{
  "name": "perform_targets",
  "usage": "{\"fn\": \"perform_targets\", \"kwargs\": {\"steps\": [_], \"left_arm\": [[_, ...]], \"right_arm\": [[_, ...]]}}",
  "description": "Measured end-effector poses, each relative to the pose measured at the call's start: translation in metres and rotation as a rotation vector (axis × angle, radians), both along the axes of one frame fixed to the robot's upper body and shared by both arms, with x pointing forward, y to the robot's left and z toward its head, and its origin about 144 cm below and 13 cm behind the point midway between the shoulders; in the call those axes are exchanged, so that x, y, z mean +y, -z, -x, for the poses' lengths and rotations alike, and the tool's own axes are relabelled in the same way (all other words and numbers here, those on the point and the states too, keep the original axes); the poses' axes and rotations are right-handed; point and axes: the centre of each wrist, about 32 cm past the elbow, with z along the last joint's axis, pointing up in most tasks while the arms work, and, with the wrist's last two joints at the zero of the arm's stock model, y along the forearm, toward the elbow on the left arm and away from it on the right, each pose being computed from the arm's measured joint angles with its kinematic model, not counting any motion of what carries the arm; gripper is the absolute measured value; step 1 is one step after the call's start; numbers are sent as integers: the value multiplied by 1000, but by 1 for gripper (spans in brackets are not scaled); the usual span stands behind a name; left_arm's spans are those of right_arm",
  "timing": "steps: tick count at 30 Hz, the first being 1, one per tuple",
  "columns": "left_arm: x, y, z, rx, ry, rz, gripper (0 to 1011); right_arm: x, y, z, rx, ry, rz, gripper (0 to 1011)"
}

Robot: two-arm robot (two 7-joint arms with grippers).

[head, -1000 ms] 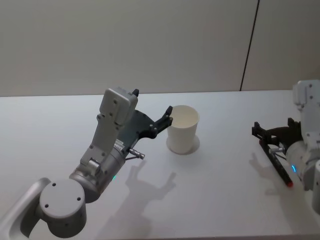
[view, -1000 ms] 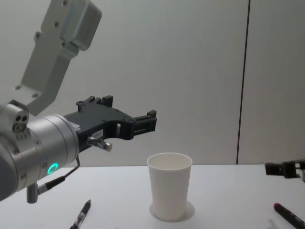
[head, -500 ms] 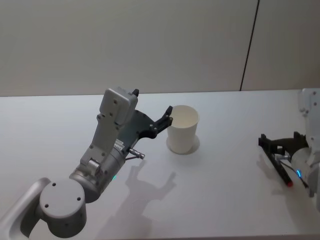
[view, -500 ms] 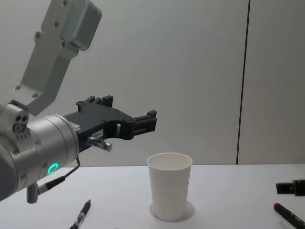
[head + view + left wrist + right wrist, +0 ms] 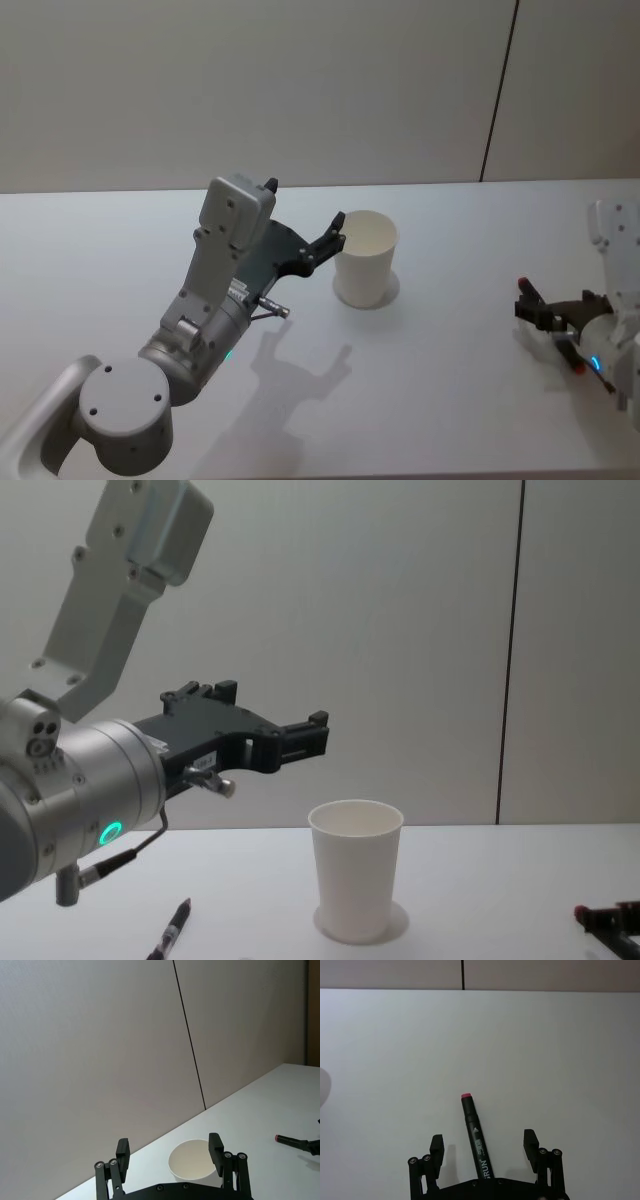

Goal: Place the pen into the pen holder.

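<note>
Right gripper (image 5: 483,1139) had dropped over the last sec, from above the counter (image 5: 450,380) to almost on it, far right side. Its jaws were spread wide, one on each side of the pen (image 5: 471,1120). From the wrist view neither looked to be touching the barrel yet. The pen lay flat on the counter, red end pointing away from the wrist, well apart from the pen holder (image 5: 365,265), which stood upright near the middle w/ nothing in it. So approach looked about done; the pinch and the carry to the cup were not. Left gripper (image 5: 169,1145) hadn't budged: jaws spread, hovering just beside the cup's rim on the robot's left, idle.
</note>
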Motion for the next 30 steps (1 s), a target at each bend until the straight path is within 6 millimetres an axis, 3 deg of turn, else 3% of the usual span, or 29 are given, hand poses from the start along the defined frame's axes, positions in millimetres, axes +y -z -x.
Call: {"fn": "perform_targets", "kwargs": {"steps": [3,10,18,21,27,30], "left_arm": [[0,0,0,0,0,0,1003],[0,0,0,0,0,0,1003],[0,0,0,0,0,0,1003],[0,0,0,0,0,0,1003],[0,0,0,0,0,0,1003],[0,0,0,0,0,0,1003]], "right_arm": [[-1,3,-1,11,-5,-1,1002],[-2,11,-2,31,-14,-4,862],[-4,18,-3,42,-32,-13,589],[-4,20,-3,45,-37,-16,531],[-5,24,-4,44,-52,-25,285],[-5,25,-4,43,-57,-27,223]]}}
